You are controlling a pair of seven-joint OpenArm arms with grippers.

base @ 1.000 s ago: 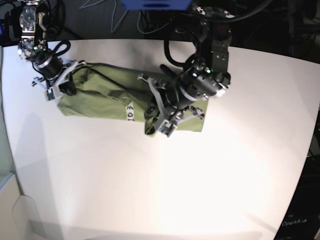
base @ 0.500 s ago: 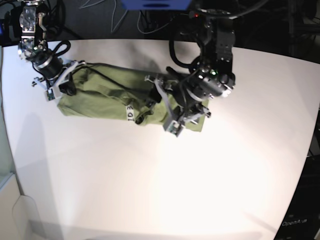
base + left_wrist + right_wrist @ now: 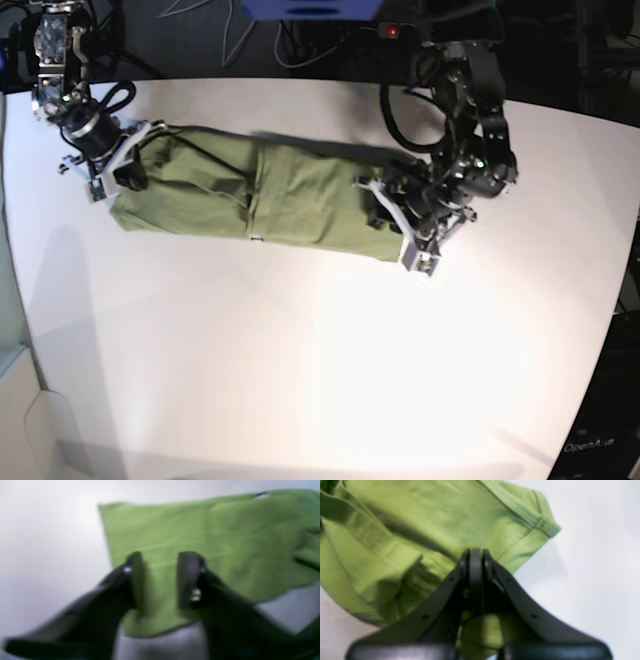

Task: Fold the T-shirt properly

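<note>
The olive-green T-shirt [image 3: 290, 195] lies on the white table [image 3: 300, 360] as a long folded strip running left to right. My right gripper [image 3: 122, 170] is at the strip's left end. In the right wrist view its fingers [image 3: 476, 555] are pressed together, and the T-shirt [image 3: 407, 530] bunches around and under them. My left gripper [image 3: 388, 218] hovers at the strip's right end. In the blurred left wrist view the left gripper [image 3: 160, 580] stands open, with the flat T-shirt [image 3: 225, 542] behind the gap and nothing pinched.
A small white tag [image 3: 257, 237] shows at the strip's near edge. Dark cables and equipment [image 3: 250, 30] run behind the table's back edge. The table's right edge [image 3: 625, 250] runs nearly straight, well away from the left arm.
The left gripper has travelled right, spreading the bunched right part of the shirt into a longer flat strip, and has let go of it. The right gripper has stayed put.
</note>
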